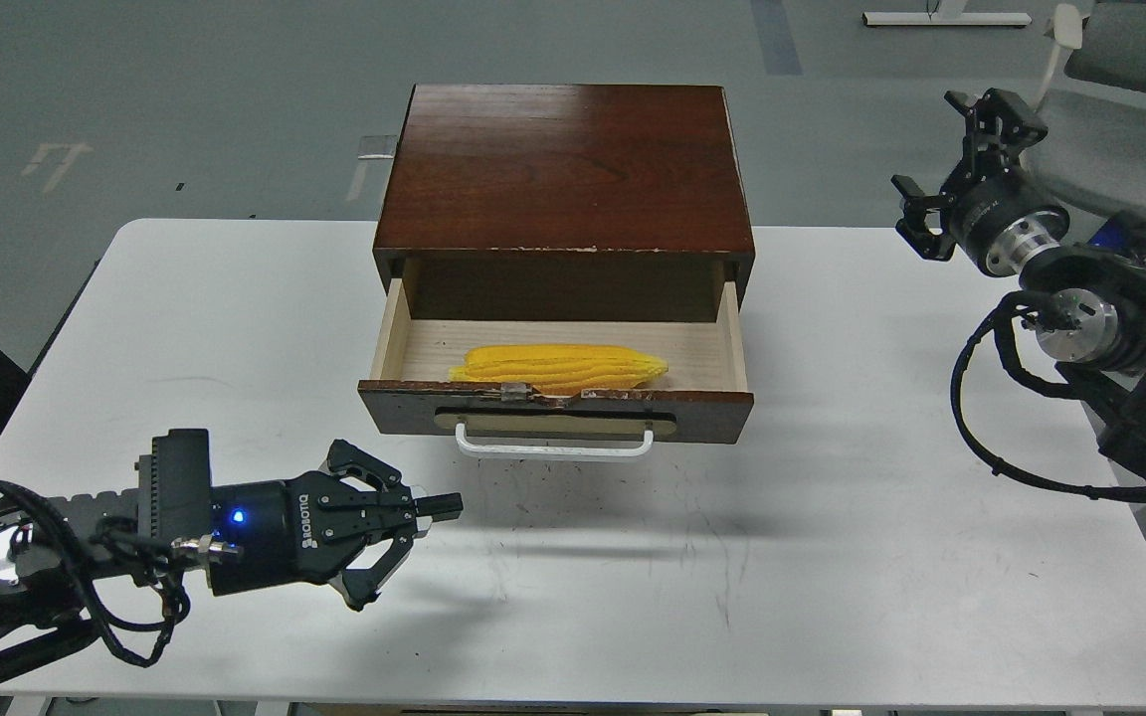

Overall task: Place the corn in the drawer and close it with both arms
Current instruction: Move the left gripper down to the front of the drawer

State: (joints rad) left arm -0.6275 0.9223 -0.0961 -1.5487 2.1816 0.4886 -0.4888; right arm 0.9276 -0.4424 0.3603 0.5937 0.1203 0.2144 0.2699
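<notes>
Setting: white table scuffed with faint dark marks, on a grey floor; a grey chair stands off past its right edge
Left gripper: low over the near-left of the table, fingertips drawn together and pointing right, holding nothing, short of the handle
Right gripper: raised off the right side, fingers spread, empty, well apart from the cabinet
Corn: lying crosswise inside the drawer, just behind the front panel
Drawer: pulled out of the dark wooden cabinet, white bar handle facing me
Step, as I judge it: placing looks done; closing remains
Risk: a push from only the left side could skew the drawer and jam it, or slide the cabinet back on the smooth top
Risk: a fingertip catching under the handle would lift the front rather than drive it in
</notes>
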